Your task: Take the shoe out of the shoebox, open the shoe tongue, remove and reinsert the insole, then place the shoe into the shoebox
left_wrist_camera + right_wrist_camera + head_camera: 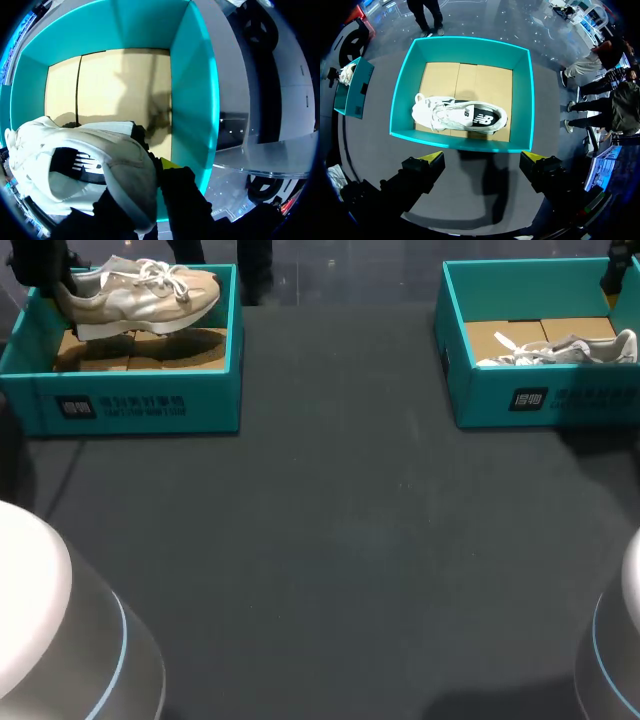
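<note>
The left gripper (152, 167) is clenched on the heel of the left shoe (140, 295) and holds it raised over the left box (130, 405). The right gripper (482, 159) is released, with its 2 fingers wide apart, and hangs above the right box (465, 142). The right shoe (462, 116) lies on its sole inside that box. The 2 boxes stand well apart on the surface (330, 540).

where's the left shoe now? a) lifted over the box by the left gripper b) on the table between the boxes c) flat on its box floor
a: the left gripper holds the left shoe by the heel, above the shoebox floor with its shadow beneath.
</note>
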`<state>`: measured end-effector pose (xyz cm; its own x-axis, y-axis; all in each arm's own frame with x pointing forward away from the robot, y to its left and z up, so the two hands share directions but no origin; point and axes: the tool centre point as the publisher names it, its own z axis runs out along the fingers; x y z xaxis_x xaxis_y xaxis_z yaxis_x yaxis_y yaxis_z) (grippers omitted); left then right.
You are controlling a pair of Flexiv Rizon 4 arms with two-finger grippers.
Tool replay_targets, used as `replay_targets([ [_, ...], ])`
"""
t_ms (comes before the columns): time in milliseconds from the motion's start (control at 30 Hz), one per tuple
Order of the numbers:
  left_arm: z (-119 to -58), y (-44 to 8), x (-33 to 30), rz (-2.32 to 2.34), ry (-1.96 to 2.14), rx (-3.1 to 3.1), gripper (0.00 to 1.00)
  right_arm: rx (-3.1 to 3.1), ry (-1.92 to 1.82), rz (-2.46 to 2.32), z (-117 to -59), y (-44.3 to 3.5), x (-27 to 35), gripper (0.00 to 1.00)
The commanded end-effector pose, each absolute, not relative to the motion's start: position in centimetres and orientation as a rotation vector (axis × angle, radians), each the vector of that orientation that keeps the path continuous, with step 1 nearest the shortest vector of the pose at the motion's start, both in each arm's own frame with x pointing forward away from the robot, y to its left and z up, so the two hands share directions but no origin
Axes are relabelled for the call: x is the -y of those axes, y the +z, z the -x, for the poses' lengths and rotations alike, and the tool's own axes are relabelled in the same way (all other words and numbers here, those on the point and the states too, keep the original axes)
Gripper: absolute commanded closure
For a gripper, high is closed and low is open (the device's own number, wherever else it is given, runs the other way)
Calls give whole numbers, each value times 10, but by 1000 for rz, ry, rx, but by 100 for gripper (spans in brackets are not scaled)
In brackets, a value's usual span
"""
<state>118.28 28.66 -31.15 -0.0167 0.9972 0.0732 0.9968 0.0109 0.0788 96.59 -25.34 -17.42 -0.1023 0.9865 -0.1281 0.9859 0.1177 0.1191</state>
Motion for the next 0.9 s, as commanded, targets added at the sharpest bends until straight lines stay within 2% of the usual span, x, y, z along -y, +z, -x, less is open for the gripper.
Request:
replay_targets([
  [33,-1173,-271,-284,-2194,192,-2243,100,-2210,5,-1977,-965,-174,253,0],
  [567,-1142,-176,-271,-2053,404,-2299,100,-2210,5,-1977,-965,-174,253,0],
  [900,-1092,-125,-252,-2138,263,-2209,100,-2210,5,-1977,-965,-174,253,0],
])
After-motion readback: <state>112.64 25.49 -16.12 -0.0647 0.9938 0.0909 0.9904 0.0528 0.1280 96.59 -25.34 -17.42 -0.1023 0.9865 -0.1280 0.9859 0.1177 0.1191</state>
